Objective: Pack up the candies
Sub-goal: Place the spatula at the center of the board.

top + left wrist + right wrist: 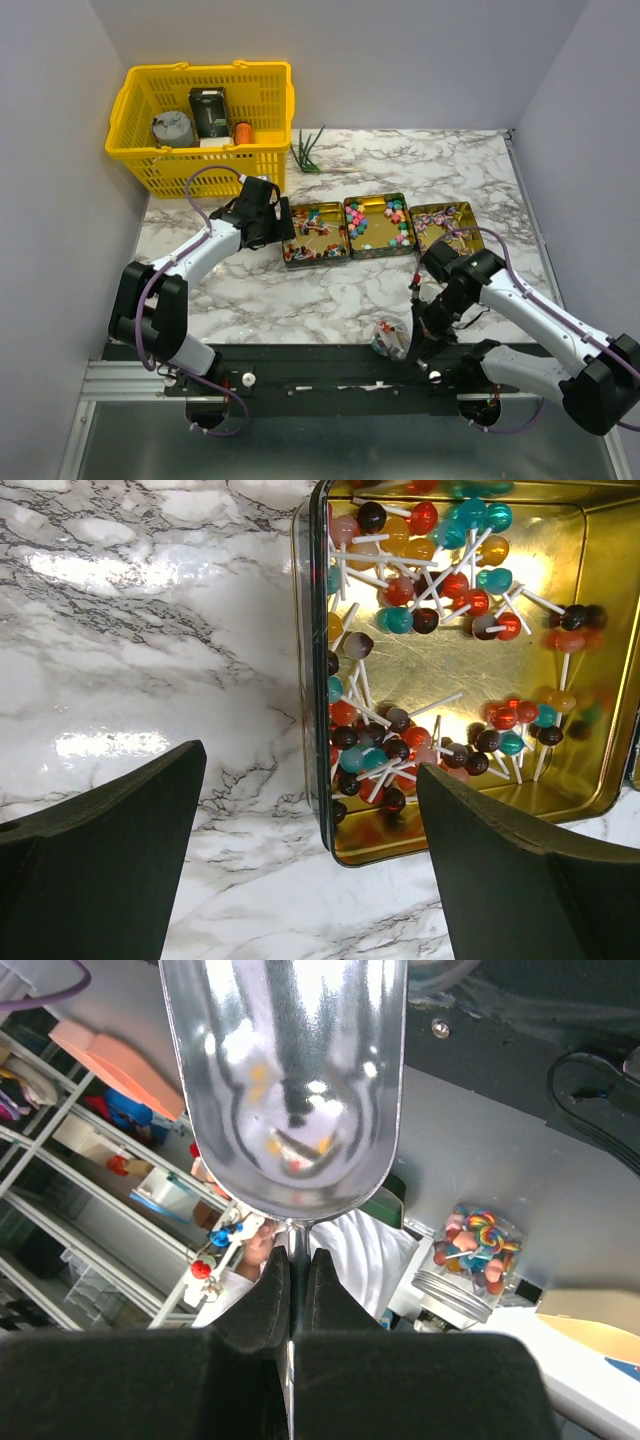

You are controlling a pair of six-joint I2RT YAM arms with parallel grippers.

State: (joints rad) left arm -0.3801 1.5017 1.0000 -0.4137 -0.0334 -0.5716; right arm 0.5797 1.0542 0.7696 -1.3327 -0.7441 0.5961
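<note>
Three square gold tins point(381, 255) hold candies point(392, 213).

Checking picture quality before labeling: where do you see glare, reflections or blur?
Left wrist view: bright glare patches on the marble table and the gold tin. Right wrist view: the shiny scoop mirrors its surroundings. Top view: even light, sharp.

This looks like a robotics lab, set up as a test cell; a marble-patterned desk point(330, 290) stands boxed in by plain pale walls point(60, 150); a left arm point(200, 250) and a right arm point(530, 300) are bolted by a black plate point(330, 378) and an aluminium rail point(110, 380) at its near edge, with purple cables point(205, 180) looping along them; the right wrist view catches open storage shelves point(90, 1145) crowded with boxes and oddments.
</note>
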